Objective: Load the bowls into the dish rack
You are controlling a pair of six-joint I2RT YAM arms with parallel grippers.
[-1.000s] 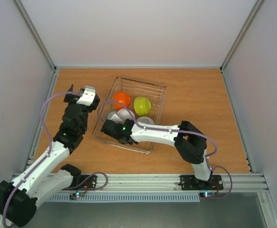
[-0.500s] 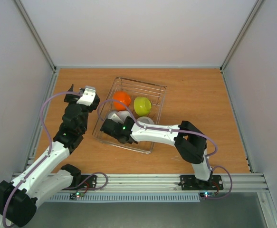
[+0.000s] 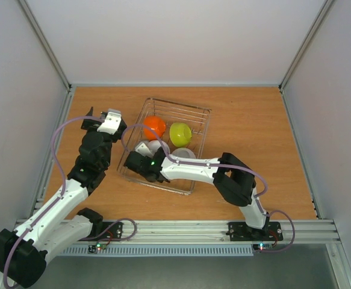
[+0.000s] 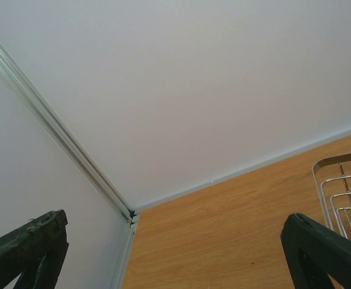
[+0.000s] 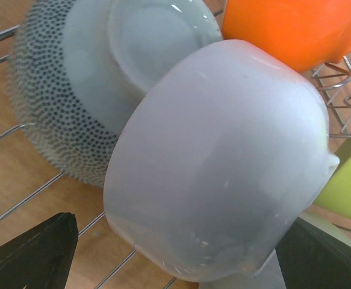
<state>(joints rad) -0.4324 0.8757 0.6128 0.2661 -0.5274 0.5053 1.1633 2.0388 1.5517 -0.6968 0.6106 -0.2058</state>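
The right hand (image 3: 139,161) reaches into the near left part of the dish rack (image 3: 181,105), its fingers (image 5: 31,256) spread wide on either side of a white bowl (image 5: 223,156) without pinching it. That bowl lies tipped on its side on the wires, against a grey speckled bowl (image 5: 49,108) and just beside the orange bowl (image 5: 283,24) and lime green bowl (image 5: 347,186). The left hand (image 4: 174,229) hangs over the desk (image 3: 253,120) left of the rack, fully spread and holding nothing.

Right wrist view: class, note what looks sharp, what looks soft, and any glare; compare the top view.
Right wrist view: the white bowl fills the frame, slightly soft, with glints near its lower rim; the grey bowl shows clear dots. Top view: even light, faint shadows, dish rack wires thin but distinct.
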